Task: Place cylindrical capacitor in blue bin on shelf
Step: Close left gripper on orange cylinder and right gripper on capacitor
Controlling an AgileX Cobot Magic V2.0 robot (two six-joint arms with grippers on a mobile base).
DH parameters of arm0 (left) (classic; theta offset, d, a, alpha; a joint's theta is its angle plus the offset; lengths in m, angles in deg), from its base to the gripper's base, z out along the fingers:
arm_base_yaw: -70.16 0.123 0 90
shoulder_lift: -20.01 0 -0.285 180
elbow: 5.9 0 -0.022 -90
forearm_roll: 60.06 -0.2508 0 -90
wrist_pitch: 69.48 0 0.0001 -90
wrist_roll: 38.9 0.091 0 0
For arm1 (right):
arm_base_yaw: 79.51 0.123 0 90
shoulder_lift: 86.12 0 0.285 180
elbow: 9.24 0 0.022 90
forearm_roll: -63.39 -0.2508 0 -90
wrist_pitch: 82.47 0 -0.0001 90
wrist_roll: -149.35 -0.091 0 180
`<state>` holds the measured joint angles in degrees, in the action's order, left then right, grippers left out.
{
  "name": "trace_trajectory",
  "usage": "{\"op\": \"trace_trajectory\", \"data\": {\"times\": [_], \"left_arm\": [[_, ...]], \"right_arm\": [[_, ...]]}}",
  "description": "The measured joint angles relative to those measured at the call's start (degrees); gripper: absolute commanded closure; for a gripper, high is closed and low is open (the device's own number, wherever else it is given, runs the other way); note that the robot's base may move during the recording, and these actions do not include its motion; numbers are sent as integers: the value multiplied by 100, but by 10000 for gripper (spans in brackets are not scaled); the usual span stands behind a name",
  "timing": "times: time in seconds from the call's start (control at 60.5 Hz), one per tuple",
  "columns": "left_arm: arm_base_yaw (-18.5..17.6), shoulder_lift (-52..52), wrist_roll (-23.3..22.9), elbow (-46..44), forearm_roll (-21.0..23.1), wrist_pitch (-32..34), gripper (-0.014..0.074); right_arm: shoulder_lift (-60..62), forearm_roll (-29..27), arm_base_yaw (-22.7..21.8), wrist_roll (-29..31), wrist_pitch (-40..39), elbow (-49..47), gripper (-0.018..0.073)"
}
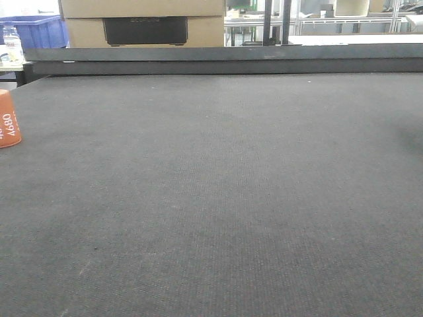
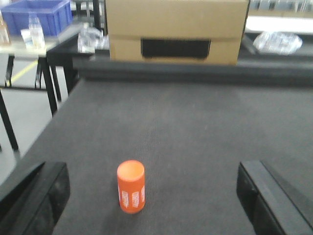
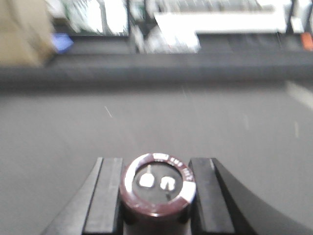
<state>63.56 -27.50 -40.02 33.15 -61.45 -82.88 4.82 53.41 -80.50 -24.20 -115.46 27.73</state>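
Maroon-brown cylindrical capacitor (image 3: 157, 183) is sitting right in your right tool (image 3: 156, 205). It's upright, and you can see two little metal terminals on its top face with white print round the rim. The black fingers (image 3: 105, 196) are closed in against both of its sides, so it's gripped and held up off the tabletop (image 1: 231, 198). That wrist view is pretty blurry though, so don't count on finer detail.

Your left tool (image 2: 151, 169) is spread wide, one black finger at each bottom corner of its view, and it's got nothing in it. Just ahead of it, roughly in line with the gap and a bit left of centre, an orange cylinder (image 2: 131, 188) with white numerals stands upright on the dark grey felt, touching neither finger. From the front camera that same cylinder is cut off by the left edge.

Further back a raised dark ledge (image 1: 225, 61) runs along the far edge, with a cardboard box (image 2: 176, 29) behind it. Off to the left there's a clear plastic bottle (image 1: 12, 43) and a blue crate (image 2: 36, 14) on a side table. The shiny metal shelf (image 1: 344, 23) is way at the back, well apart from the capacitor.
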Motion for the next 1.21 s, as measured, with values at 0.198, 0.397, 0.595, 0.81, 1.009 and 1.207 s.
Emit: {"op": "trace_trajectory", "data": {"times": [0.198,0.397,0.595,0.81,1.009,1.207], "left_arm": [[0,-1045,0,583,215,1286,-5],[0,-2409,0,922,310,2509,-5],[0,-4029,0,924,514,4263,-5],[0,-5476,0,648,565,5465,-5],[-9,-6322,0,-2,887,5599,-5],[-9,-6870,0,-666,1112,5623,-5]], "right_arm": [[1349,116,0,0,1054,0,711],[1963,127,0,9,1707,0,711],[2069,127,0,9,2174,0,711],[2069,127,0,9,2373,0,711],[2069,127,0,9,2386,0,711],[2069,127,0,9,2397,0,711]]}}
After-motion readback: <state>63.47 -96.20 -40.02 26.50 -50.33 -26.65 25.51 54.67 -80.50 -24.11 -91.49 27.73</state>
